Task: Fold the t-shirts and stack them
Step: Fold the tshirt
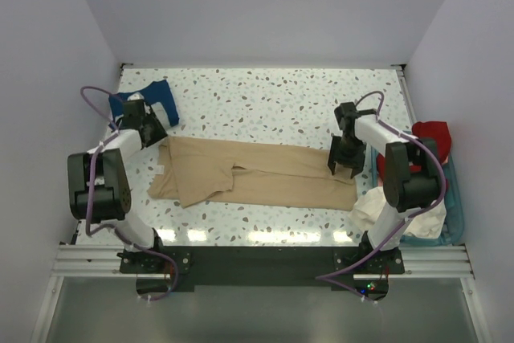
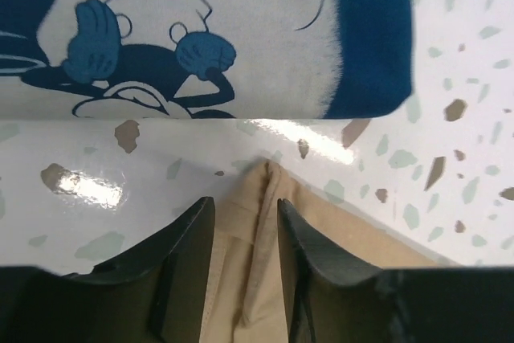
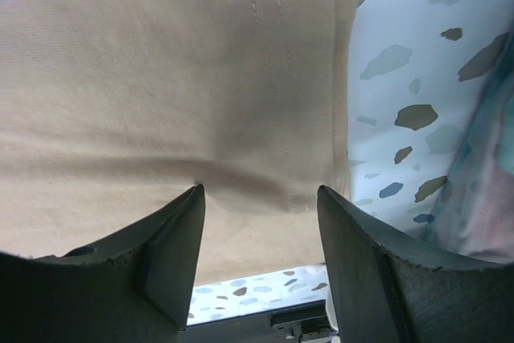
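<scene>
Start at 6 o'clock in the overhead view. Your right arm's upper link crosses in front of the teal basket [image 1: 458, 206] at 4 o'clock and hides part of its rim. A cream t-shirt [image 1: 371, 206] spills over that rim onto the surface [image 1: 281, 102]. You can't make out how much of it lies behind the arm.

Just beyond, the tan pair of trousers [image 1: 265, 174] lies flat across the middle of the surface, running from 9 to 3 o'clock. Your right claw [image 3: 261, 198] is over its 3 o'clock end with the jaws part open. In the wrist view the stitched hem runs between the fingers [image 3: 173, 238], and the cloth's edge lines up with the finger on the 3 o'clock side. A shallow crease sits between the tips, but you can't tell whether they press the cloth or hang just above it. The teal and pinkish blur at that view's 3 o'clock edge is too soft to name.

The red t-shirt [image 1: 434, 136] sits at the basket's far end, partly behind the same arm.

Your left claw [image 2: 245, 206] is at the tan trousers' 10 o'clock corner. Its jaws stand apart with a narrow gap, not closed on anything. A raised ridge of tan cloth runs between them, and its corner ends just past the tips.

Farthest out, across a strip of bare surface at that claw's 12 o'clock, lies the navy t-shirt [image 2: 369, 38], white cartoon print up. The wrist view cuts it off at 12 and 9 o'clock, and overhead the claw's body covers its near edge.
</scene>
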`<state>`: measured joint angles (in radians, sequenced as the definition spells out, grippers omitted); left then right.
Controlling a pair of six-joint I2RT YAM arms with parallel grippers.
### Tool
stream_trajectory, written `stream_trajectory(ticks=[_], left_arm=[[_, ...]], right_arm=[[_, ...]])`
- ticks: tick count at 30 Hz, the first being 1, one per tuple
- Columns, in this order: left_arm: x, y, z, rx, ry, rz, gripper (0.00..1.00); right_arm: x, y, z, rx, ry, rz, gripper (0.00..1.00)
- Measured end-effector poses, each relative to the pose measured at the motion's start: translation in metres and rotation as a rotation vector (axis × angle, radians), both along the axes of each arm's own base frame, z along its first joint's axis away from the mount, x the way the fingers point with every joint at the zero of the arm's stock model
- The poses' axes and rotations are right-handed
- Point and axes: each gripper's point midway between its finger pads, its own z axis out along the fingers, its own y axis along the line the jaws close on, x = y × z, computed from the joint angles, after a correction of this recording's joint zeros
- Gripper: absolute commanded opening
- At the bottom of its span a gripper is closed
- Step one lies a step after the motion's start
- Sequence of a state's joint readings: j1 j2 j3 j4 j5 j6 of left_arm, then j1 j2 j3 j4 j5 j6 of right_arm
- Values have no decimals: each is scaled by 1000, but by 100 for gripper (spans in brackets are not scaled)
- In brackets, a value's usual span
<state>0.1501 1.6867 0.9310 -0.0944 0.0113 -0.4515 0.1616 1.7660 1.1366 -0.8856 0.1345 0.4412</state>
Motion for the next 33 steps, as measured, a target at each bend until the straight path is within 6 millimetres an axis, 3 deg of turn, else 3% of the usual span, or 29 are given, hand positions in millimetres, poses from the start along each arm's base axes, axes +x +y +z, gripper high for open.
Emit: stream_trajectory(ticks=[6,9,12,16,19,23,27,33], left_arm=[[-10,-8,60,-12,-140,-2,49],[-22,-26,71,-45,-174,-21,51],[-40,-62,60,-108,-147,-80,52],[-66,-107,33,-195,-62,-156,52],[-82,-124,14,-260,-9,-174,52],[-92,-129,-11,-301,71,-163,52],[-82,-136,-14,-333,61,-182,52],[-46,-151,-14,-365,25,-242,52]], right_arm=[[16,2,31,0,-73,27,63],[23,4,46,14,-127,43,64],[25,9,49,41,-142,56,63],[24,18,32,86,-121,73,61],[18,22,11,111,-75,81,60],[6,25,-13,133,-5,91,60],[5,25,-14,133,-3,92,59],[-4,22,-14,123,14,74,60]])
